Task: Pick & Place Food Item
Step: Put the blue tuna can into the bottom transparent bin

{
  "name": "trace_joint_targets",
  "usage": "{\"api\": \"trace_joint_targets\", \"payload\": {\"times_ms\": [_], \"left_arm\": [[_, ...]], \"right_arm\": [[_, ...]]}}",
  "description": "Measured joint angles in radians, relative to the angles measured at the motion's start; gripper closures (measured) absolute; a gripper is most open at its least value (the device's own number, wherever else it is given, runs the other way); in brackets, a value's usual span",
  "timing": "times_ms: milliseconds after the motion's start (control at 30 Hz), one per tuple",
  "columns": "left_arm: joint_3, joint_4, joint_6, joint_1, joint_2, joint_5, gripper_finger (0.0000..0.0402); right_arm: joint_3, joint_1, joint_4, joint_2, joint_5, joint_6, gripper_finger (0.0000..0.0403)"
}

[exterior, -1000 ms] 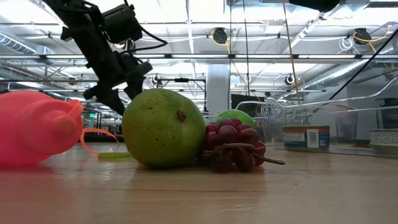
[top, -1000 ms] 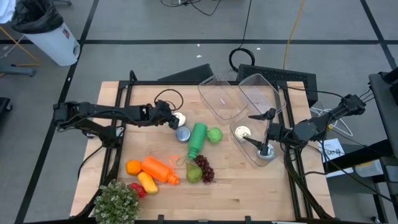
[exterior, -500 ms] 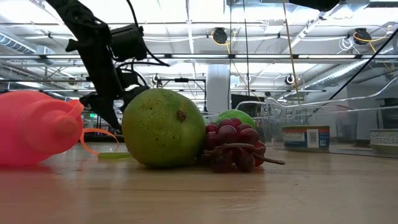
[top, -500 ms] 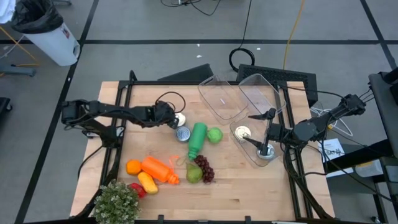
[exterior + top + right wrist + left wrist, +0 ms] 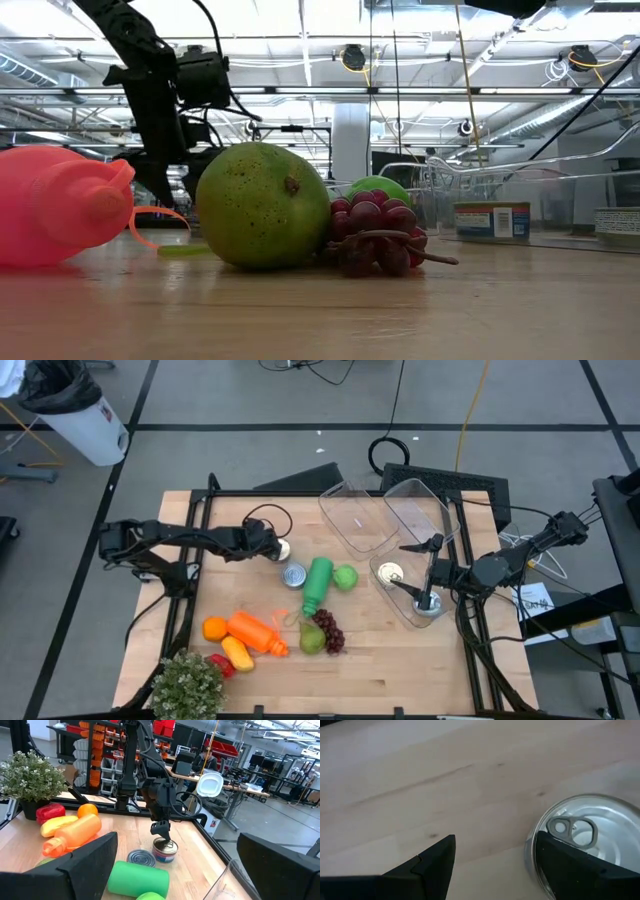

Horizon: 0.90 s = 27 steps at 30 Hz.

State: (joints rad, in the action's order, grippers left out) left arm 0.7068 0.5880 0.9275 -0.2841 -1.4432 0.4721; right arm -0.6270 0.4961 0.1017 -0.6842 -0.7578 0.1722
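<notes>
Hovering over a small can (image 5: 283, 549) in the middle left of the high view, the left gripper (image 5: 272, 543) has its fingers spread apart and it grasps nothing; in the left wrist view the two dark fingers (image 5: 432, 865) stand on each side of bare wood, and the can's silver lid with the pull tab (image 5: 572, 829) lies partly under one of them. A second can (image 5: 294, 575) lies just below and to the right of the first one, beside a green bottle (image 5: 316, 583) that lies on its side in the centre of the frame. A green round fruit (image 5: 345, 577) is just right of the bottle. Lower in the frame there are a pear (image 5: 311, 639) touching a bunch of dark grapes (image 5: 331, 630), an orange bottle (image 5: 256, 632), an orange (image 5: 214, 628), a yellow item (image 5: 237, 653) and a potted plant (image 5: 187, 685) at the lower left corner of the table (image 5: 390, 670). The right gripper (image 5: 428, 598) is at the right side of the frame, fully open and empty, over a clear container (image 5: 405, 586) that holds two more cans. Two more clear containers (image 5: 356, 515) lie at the upper middle of the table.
</notes>
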Motion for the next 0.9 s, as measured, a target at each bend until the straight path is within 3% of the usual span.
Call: {"api": "trace_joint_targets", "payload": {"times_ms": [267, 633, 800, 900], "left_arm": [[-0.001, 0.140, 0.100, -0.003, -0.001, 0.051, 0.0128], [0.003, 0.259, 0.185, -0.015, -0.024, -0.023, 0.0128], [-0.003, 0.130, 0.133, -0.015, -0.026, -0.040, 0.0129], [-0.004, -0.053, 0.057, -0.008, -0.031, -0.134, 0.0129]], "right_arm": [[0.000, 0.000, 0.000, 0.000, 0.000, -0.002, 0.0009], [0.000, 0.000, 0.000, 0.000, 0.000, -0.003, 0.0009], [0.000, 0.000, 0.000, 0.000, 0.000, -0.003, 0.0009], [0.000, 0.000, 0.000, 0.000, 0.000, -0.003, 0.0009]]}}
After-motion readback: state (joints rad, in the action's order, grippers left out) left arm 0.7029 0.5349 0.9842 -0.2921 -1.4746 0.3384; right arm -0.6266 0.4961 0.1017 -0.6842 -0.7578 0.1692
